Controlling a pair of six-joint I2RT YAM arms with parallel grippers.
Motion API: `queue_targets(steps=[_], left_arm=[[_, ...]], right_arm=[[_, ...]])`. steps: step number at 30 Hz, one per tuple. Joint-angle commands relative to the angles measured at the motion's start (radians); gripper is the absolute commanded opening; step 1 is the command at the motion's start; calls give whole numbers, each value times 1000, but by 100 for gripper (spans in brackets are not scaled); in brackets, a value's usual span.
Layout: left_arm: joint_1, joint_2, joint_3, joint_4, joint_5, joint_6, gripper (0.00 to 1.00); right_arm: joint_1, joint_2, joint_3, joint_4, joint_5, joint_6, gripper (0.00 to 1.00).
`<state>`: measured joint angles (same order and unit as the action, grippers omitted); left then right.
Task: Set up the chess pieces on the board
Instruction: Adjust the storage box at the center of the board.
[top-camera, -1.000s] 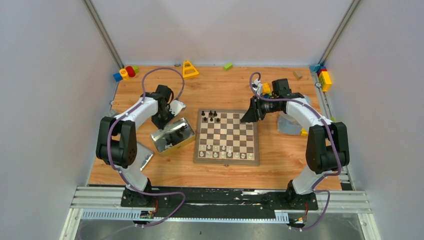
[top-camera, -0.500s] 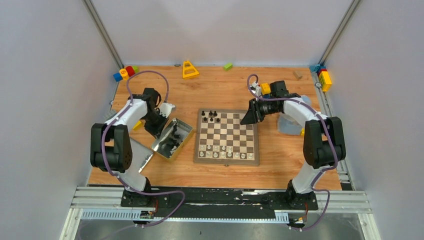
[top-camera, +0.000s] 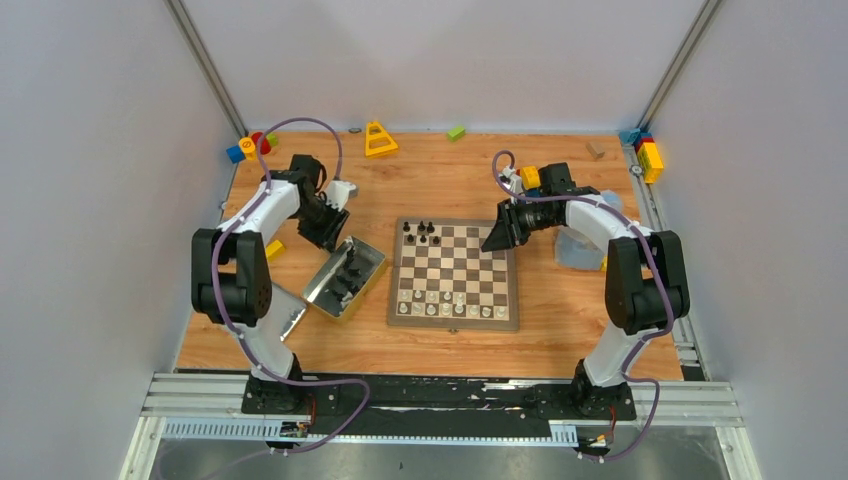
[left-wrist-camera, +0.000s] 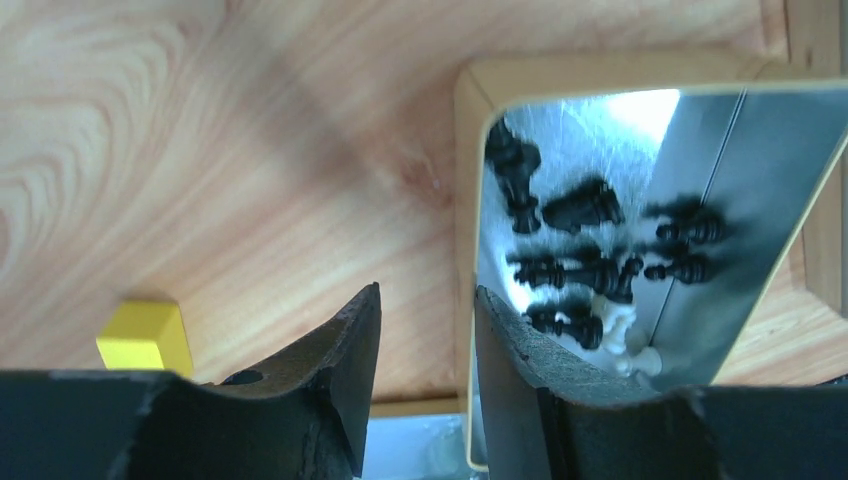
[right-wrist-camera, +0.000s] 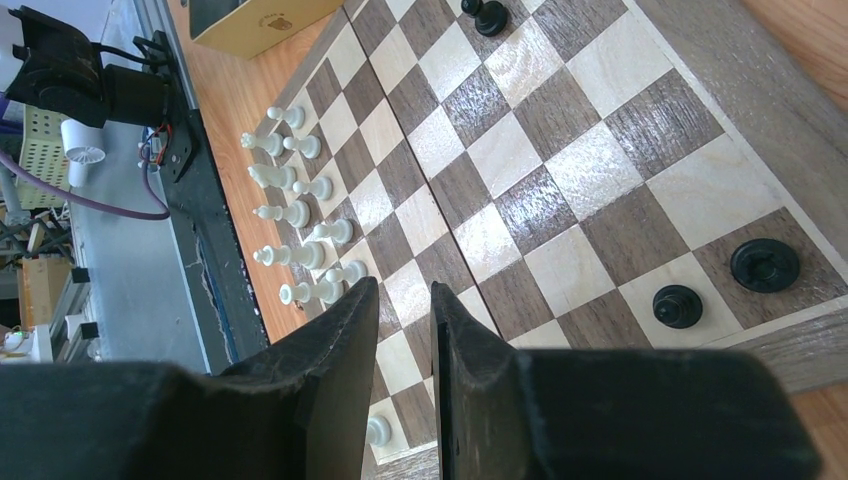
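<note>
The board (top-camera: 455, 272) lies mid-table. Several black chess pieces (top-camera: 422, 232) stand at its far left corner and a row of white ones (top-camera: 445, 305) along its near edge. A silver tin (top-camera: 345, 277) left of the board holds more black pieces (left-wrist-camera: 580, 265) and a few white ones (left-wrist-camera: 620, 325). My left gripper (top-camera: 330, 232) (left-wrist-camera: 427, 290) hovers open at the tin's far end, with the tin's rim beside its right finger. My right gripper (top-camera: 495, 238) (right-wrist-camera: 403, 283) hangs over the board's far right corner, jaws narrowly apart and empty. Two black pieces (right-wrist-camera: 680, 305) stand at that corner.
A yellow block (top-camera: 273, 250) (left-wrist-camera: 145, 335) lies left of the tin and a flat silver lid (top-camera: 290, 312) nearer the left arm's base. Toy blocks (top-camera: 250, 145) line the back edge, and more (top-camera: 648, 155) lie at the right. A pale bag (top-camera: 580, 250) lies under the right arm.
The tin was swung round to point toward the back. My left gripper has opened off its rim and drawn back. The right gripper sank slightly over the board.
</note>
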<state>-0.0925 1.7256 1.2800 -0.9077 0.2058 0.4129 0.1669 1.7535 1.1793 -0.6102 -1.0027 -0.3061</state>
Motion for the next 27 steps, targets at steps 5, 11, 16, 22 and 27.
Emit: queue_targets(steps=[5,11,16,22,27], left_arm=[[-19,146,114,79,69,-99,31],[30,102,71,90,63,-181,23],[166,18,-11,95,122,-234,20],[307,-51,-61,89,206,-251,23],[324,-115,-107,89,207,-218,36]], right_arm=[[0,-30,34,-1,-1,-32,27],[-1,-31,33,-2,1,-34,27],[0,-18,34,-4,-2,-35,27],[0,-10,36,-6,1,-36,27],[0,-4,38,-9,6,-37,27]])
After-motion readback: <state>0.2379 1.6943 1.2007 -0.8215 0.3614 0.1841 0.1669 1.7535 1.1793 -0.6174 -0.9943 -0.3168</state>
